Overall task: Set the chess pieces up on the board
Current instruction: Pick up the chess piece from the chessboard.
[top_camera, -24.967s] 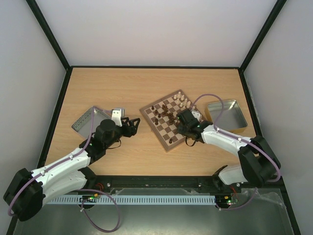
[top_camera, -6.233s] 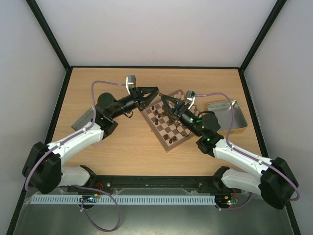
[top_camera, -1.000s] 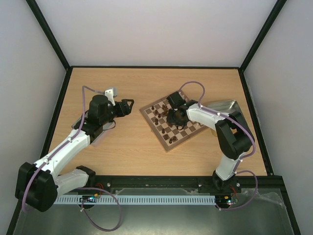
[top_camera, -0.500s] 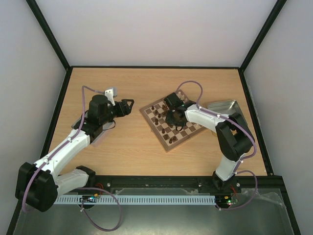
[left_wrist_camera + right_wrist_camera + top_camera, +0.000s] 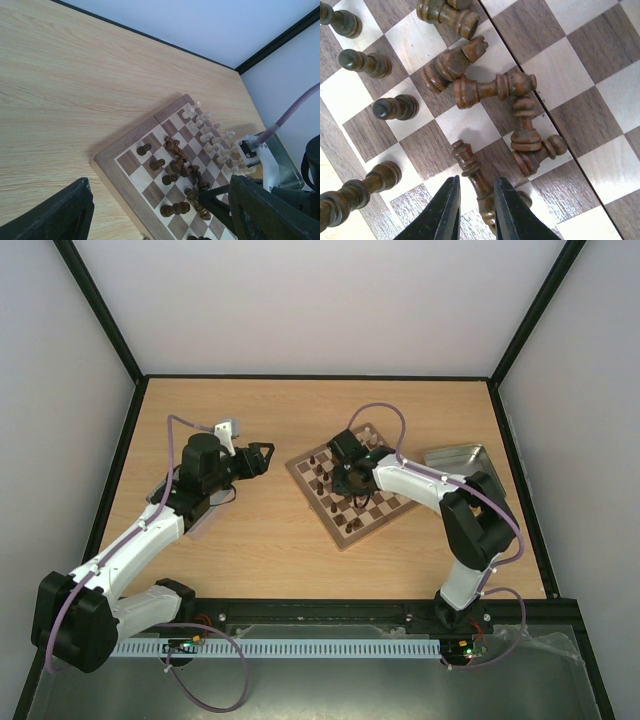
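The board (image 5: 375, 508) lies right of centre and also shows in the left wrist view (image 5: 131, 162). Dark brown chess pieces lie toppled in a heap (image 5: 517, 107) on it, and a few dark pawns (image 5: 395, 107) stand at its edge. Cream-white chess pieces (image 5: 210, 135) stand in rows along its far side. My right gripper (image 5: 476, 200) hangs low over the board (image 5: 600, 110), its fingers narrowly apart on either side of a lying dark piece (image 5: 472, 167). My left gripper (image 5: 262, 453) is open and empty, above the table left of the board.
A gold-rimmed tin (image 5: 458, 456) sits right of the board. A grey tin (image 5: 162, 490) lies mostly hidden under my left arm. Black frame rails edge the table on the left, back and right.
My right gripper has slid a little to the left across the board, over the toppled dark pieces. The left arm has not moved in the last second.
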Tool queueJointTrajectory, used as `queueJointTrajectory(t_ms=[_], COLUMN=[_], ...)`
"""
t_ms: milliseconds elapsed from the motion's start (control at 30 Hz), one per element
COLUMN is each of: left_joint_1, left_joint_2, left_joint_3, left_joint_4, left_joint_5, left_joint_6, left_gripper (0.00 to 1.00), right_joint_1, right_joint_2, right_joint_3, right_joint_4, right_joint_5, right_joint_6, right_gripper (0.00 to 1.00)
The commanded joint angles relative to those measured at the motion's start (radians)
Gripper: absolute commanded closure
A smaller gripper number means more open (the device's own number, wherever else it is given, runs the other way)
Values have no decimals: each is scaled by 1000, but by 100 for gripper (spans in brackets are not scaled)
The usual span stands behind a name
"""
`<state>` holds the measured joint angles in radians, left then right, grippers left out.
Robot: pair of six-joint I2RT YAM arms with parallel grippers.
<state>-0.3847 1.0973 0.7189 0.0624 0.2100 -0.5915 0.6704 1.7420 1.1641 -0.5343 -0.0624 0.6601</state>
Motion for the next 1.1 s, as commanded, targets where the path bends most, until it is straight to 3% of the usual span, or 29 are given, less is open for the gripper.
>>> queueJointTrajectory(t_ms=[0,367,667,867,1067], left_joint_1=[5,5,4,0,-19], left_joint_2=[4,16,82,138,233], left_joint_3=[10,7,2,33,115], left_joint_4=[29,48,89,94,76], left_joint_5=[12,69,194,270,368], left_joint_6=[-3,-15,-95,-146,-175], left_gripper=[25,25,25,25,25], right_joint_1=[9,18,20,19,18], right_joint_2=[23,56,71,4,-135], right_joint_3=[27,-10,-59,-105,-219], right_joint_4=[-7,13,76,166,365], right_joint_5=[27,10,49,79,59], right_joint_6=[-56,-97,-145,-185,-279], right_gripper=[81,81,89,95,97])
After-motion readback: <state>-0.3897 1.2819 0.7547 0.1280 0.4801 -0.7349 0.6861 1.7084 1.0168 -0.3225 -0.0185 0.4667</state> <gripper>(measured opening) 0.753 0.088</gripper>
